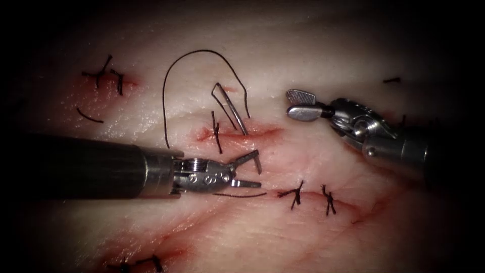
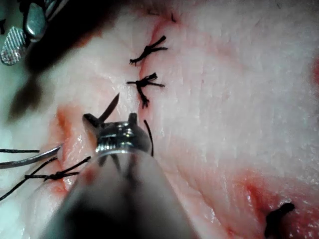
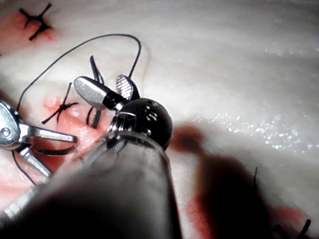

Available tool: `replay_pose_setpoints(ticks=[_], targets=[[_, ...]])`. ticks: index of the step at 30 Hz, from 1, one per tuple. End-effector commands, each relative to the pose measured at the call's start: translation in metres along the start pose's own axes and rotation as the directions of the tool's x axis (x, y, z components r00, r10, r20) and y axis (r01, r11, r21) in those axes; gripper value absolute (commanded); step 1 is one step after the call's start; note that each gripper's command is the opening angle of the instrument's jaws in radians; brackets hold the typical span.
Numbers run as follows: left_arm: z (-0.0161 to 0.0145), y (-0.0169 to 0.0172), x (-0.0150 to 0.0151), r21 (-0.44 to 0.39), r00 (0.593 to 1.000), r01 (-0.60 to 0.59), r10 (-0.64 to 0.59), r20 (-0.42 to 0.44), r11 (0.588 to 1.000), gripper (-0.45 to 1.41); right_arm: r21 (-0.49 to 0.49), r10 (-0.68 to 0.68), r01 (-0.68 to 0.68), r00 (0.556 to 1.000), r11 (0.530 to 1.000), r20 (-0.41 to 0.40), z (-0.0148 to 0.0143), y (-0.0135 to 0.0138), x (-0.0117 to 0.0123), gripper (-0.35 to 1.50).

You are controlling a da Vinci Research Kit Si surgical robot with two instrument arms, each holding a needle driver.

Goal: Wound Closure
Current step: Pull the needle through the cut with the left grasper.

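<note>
Just ahead of the left tool [image 1: 251, 171], the curved needle [image 1: 233, 110] stands in the tissue [image 1: 283, 45]. Its shaft slants down into the upper lip of the cut [image 1: 268, 132], and its middle is buried there and cannot be seen. A thin silver tip [image 1: 258, 166] shows again on the near side of the cut, right against this tool's upper jaw. The left tool's jaws are spread apart. In the left wrist view the tip rises between them, but whether either jaw touches it is hard to make out, and nothing looks clamped.

Beyond the needle's tail, the black thread [image 1: 197, 51] arcs up and over, then drops towards the left tool's shaft, where it passes behind the metal. The end stretch of the same thread [image 1: 240, 195] lies just under the lower jaw.

To the right of the needle and clear of it, the right tool [image 1: 299, 104] hangs over bare tissue with its jaws slightly parted, holding nothing. Its shaft runs off into shadow.

Knotted stitches [image 1: 294, 193] sit near the left tool's lower jaw, with red fluid [image 1: 212, 134] along the cut.
</note>
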State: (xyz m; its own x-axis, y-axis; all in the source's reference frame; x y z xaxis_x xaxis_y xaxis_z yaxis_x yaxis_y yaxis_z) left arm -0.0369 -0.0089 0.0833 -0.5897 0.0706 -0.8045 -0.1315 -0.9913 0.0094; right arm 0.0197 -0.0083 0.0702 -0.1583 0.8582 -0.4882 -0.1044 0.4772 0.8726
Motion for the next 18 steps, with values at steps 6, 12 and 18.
replay_pose_setpoints(ticks=[6,12,18], targets=[[0.0030,-0.0009,-0.0008,0.062,1.000,-0.001,0.002,-0.023,0.998,-0.45,0.007,-0.014,0.014,1.000,1.000,-0.016,0.0009,0.0004,-0.0008,1.23],[0.0013,-0.0011,0.0019,0.083,0.992,0.076,-0.066,-0.110,0.994,-0.45,-0.015,-0.009,0.008,0.999,1.000,-0.032,-0.0001,0.0015,-0.0013,1.18],[0.0003,-0.0010,0.0032,-0.097,0.894,0.391,-0.402,-0.195,0.915,-0.45,-0.020,0.070,-0.071,0.997,0.997,-0.037,-0.0007,0.0015,-0.0024,1.04]])
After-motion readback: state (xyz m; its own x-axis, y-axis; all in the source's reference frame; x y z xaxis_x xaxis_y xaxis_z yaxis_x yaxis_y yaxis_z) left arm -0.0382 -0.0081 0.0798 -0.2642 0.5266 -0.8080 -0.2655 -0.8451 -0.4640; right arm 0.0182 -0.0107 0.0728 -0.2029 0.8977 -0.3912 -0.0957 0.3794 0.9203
